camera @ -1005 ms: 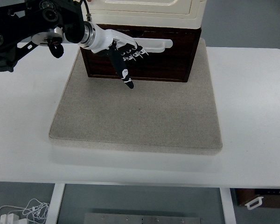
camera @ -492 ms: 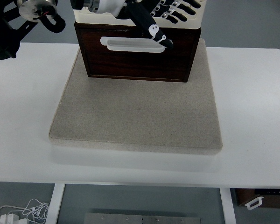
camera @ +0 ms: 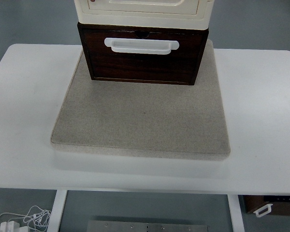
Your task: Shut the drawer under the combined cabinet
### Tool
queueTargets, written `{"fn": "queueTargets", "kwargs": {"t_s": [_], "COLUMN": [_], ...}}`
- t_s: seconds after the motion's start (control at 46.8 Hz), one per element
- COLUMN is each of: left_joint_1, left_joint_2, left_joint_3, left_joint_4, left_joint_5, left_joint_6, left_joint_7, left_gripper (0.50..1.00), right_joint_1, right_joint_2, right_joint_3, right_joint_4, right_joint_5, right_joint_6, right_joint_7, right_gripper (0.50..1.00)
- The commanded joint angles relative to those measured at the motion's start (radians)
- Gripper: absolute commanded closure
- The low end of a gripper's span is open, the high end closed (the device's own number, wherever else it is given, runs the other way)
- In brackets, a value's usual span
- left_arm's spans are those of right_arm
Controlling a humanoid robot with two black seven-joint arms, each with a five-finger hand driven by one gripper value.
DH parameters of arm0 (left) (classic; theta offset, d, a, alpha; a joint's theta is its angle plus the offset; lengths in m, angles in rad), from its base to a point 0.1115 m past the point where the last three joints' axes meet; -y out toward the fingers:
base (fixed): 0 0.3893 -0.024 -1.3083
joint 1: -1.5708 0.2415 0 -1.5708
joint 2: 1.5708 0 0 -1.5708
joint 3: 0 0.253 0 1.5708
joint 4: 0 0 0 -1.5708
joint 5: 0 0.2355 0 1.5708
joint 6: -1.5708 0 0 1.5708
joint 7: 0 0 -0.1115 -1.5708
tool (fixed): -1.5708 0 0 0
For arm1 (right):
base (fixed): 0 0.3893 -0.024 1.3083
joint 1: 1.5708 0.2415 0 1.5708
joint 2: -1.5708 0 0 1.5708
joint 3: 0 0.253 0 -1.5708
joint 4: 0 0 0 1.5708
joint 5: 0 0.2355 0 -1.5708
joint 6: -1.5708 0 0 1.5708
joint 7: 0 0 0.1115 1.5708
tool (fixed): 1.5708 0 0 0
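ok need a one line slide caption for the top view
Dark wooden drawer with white handle under the cream cabinet, on a beige mat atop a white table; no robot hands visible.

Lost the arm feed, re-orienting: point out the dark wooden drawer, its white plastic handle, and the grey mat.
Dark wooden drawer (camera: 142, 65), top view, front panel below the handle.
White plastic handle (camera: 141, 45), top view, middle of the bar.
Grey mat (camera: 142, 121), top view, bare centre.

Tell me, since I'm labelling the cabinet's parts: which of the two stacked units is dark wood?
The lower drawer, the dark brown one with the white handle, resting on the grey mat. The upper unit stacked on it is cream.
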State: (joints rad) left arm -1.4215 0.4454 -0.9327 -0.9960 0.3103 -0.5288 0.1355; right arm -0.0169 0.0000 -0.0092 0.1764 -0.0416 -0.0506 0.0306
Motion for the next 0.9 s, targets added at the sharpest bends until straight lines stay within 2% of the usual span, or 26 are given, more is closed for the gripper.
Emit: {"fn": "queueTargets", "kwargs": {"t_s": [0.0, 0.192, 0.406, 0.513, 0.62, 0.877], "left_joint_1": [0.012, 0.019, 0.019, 0.018, 0.015, 0.018], "left_joint_2": [0.001, -0.001, 0.018, 0.024, 0.029, 0.026], "left_joint_3": [-0.08, -0.215, -0.267, -0.267, -0.267, -0.25], "left_joint_4": [0.036, 0.145, 0.263, 0.327, 0.398, 0.559], "left_joint_5": [-0.013, -0.033, -0.091, -0.112, -0.138, -0.203], "left_joint_6": [0.001, 0.016, 0.098, 0.151, 0.211, 0.297], "left_joint_7": [-0.007, -0.03, -0.063, -0.105, -0.105, -0.103], "left_gripper": [0.506, 0.504, 0.506, 0.504, 0.506, 0.506], "right_joint_1": [0.0, 0.0, 0.0, 0.0, 0.0, 0.0], "right_joint_2": [0.0, 0.0, 0.0, 0.0, 0.0, 0.0], "right_joint_3": [0.0, 0.0, 0.002, 0.005, 0.009, 0.0], "right_joint_4": [0.0, 0.0, 0.0, 0.0, 0.0, 0.0], "right_joint_5": [0.0, 0.0, 0.0, 0.0, 0.0, -0.001], "right_joint_6": [0.0, 0.0, 0.0, 0.0, 0.0, 0.0], "right_joint_7": [0.0, 0.0, 0.0, 0.0, 0.0, 0.0], "right_gripper": [0.548, 0.548, 0.548, 0.548, 0.548, 0.548]}}
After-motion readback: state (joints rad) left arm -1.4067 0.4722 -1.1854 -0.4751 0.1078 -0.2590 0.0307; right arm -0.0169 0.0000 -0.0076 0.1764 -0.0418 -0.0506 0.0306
